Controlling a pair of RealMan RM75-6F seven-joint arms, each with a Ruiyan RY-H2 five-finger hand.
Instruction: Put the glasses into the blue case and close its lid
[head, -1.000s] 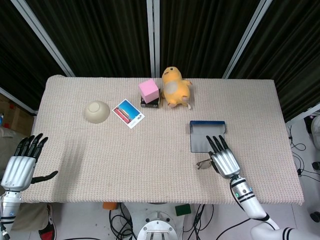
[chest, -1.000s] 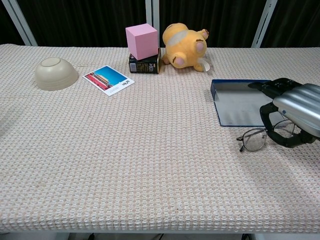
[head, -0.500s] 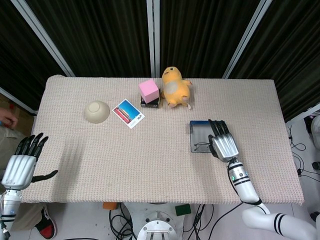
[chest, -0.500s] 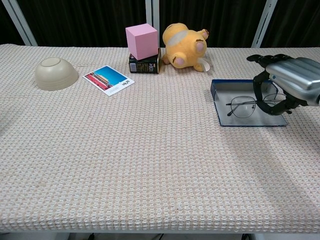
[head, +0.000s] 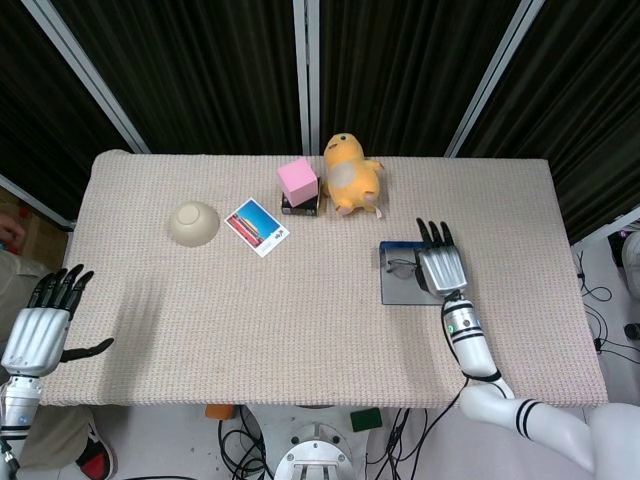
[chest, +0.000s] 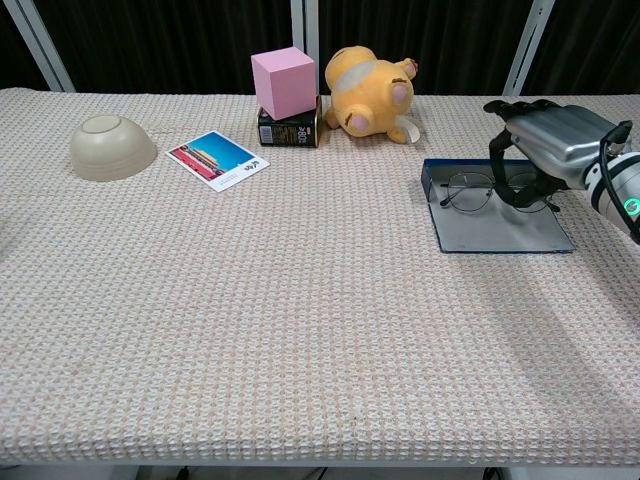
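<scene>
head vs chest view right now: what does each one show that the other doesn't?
Head only: the left hand, open off the table's left edge, and the floor clutter below.

Chest only: a side look at the right hand's thumb curled down onto the glasses, and the labelled front of the black box under the pink cube.

Both: the glasses over the open blue case, right hand on them, bowl, postcard, plush.

Both your views bright, evenly lit from overhead; backdrop stays near black. Soft diffuse shadows on table (chest: 300, 330): faint one beneath right hand (chest: 548, 140) and forearm in chest view, blurred grey patch inboard of left hand (head: 40, 325) in head view. No glare. Focus sharp, weave crisp. Your head view bows table edges slightly.
</scene>
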